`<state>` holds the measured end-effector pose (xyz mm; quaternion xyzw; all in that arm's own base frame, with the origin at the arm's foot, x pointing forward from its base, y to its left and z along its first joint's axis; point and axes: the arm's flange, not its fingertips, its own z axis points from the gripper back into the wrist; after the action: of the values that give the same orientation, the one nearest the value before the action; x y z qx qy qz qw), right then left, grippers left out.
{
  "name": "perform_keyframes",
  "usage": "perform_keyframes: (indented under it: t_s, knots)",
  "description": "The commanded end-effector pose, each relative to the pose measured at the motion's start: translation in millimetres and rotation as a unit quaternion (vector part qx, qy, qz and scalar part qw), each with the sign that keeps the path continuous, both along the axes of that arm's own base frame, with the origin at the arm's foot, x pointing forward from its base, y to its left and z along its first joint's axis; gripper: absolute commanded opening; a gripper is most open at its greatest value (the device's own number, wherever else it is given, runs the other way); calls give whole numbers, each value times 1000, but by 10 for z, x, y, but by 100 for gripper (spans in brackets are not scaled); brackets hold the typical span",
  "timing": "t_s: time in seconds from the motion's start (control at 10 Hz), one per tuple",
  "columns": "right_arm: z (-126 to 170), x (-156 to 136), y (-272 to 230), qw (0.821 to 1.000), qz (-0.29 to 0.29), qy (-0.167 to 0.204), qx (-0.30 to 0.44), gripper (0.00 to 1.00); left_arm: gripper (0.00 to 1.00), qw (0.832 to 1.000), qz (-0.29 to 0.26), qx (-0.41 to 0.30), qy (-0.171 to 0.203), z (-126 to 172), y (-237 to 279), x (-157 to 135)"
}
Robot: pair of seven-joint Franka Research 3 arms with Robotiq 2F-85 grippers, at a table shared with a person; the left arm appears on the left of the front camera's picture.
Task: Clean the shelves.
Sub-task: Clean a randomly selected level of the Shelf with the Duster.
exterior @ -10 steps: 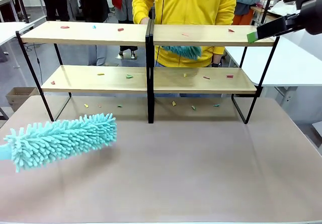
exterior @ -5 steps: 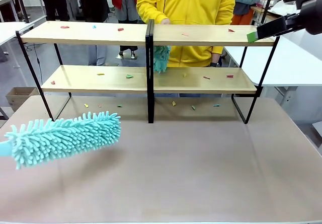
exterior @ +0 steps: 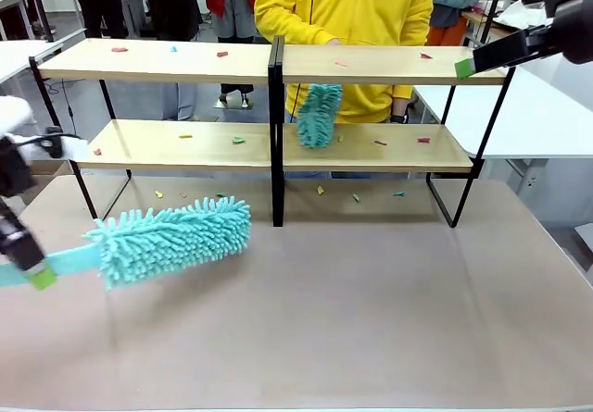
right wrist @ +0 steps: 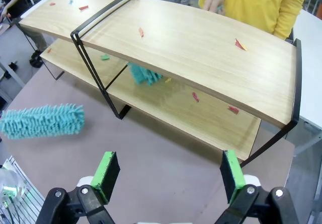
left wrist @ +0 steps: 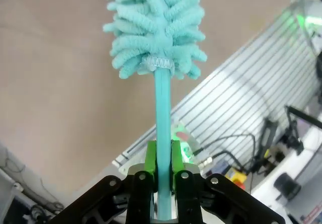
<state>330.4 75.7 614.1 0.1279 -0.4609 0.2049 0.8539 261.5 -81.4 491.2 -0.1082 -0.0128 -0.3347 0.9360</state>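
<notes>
shelves (exterior: 157, 60) are the job, and it starts at the left gripper (left wrist: 162, 156): its jaws are clamped on the thin handle (left wrist: 162, 108) of the teal duster (exterior: 171, 238), with the green pads pressed flat on either side. the fluffy head hangs low over the table (exterior: 371, 319), and its tip is near the foot of the black centre post (exterior: 276, 153). the two-tier rack stands at the far side of the table, with coloured scraps (exterior: 238, 140) scattered on both boards and on the table beneath.

my read is that the head needs lifting to the height of the lower board (exterior: 167, 145), then sweeping along the wood with light contact so the scraps slide off instead of being flicked about. the grip sits far back on a long, bendy handle, so slow strokes should keep the head steady. it should also stay clear of the post and of the person's duster (exterior: 318, 114), which hangs just right of the post.

the right gripper (right wrist: 170, 168) is spread wide with nothing in it, up by the right end of the top board (right wrist: 201, 48).

compared with a second ago, the left gripper has come into the front view, and its duster has travelled right and toward the rack. the person's duster has swung from lying under the top board to hanging upright. the right gripper has not shifted.
</notes>
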Motion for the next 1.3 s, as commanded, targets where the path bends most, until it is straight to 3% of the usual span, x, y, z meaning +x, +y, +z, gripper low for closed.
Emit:
perform_keyframes:
  t_s: [0.0,0.1,0.3,0.5,0.6,0.7,1.0,1.2]
  knots:
    - [7,11,-6,1000,0,0,0,100,13,998,61,11,-4,-449,-295,80]
    - [7,11,-6,1000,0,0,0,100,13,996,86,5,-7,-587,-436,186]
    - [7,11,-6,1000,0,0,0,100,13,984,158,-27,-80,-906,-725,266]
    - [7,11,-6,1000,0,0,0,100,13,971,203,-37,-117,-1120,-921,270]
    - [7,11,-6,1000,0,0,0,100,13,978,201,16,-58,-1169,-989,290]
    - [7,11,-6,1000,0,0,0,100,13,979,179,-35,-89,-571,-988,726]
    - [7,11,-6,1000,0,0,0,100,13,979,179,-35,-89,-571,-988,726]
    - [7,11,-6,1000,0,0,0,100,13,969,220,-48,-100,-741,-1135,790]
